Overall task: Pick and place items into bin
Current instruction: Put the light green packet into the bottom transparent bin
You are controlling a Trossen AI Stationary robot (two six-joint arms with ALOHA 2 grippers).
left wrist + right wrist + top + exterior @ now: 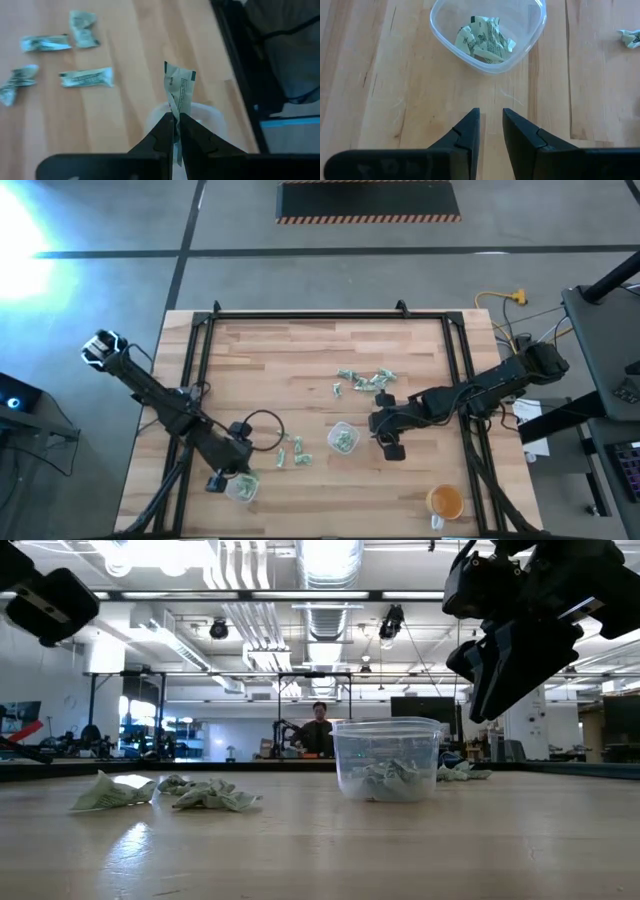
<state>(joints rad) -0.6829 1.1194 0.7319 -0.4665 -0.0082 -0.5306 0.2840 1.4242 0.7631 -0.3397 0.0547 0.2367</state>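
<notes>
Bare pale wooden tabletop fills the low view's foreground; just past it, three crumpled green-and-white wrapper pieces lie loose.

Behind them stands a clear plastic cup mid-table, holding several wrappers. Right gripper hangs just short of this cup, above bare wood, fingers a narrow gap apart with nothing between them.

Left gripper sits at the table's near-left, directly over a second clear plastic cup. Its fingers are pinched tight on one green-and-white wrapper strip, which stands up out of the tips.

More loose wrappers: a small group between the two cups, and a larger scatter farther back, near the right arm.

An orange-filled cup stands at the near-right edge.

A person is visible far back in the room.
</notes>
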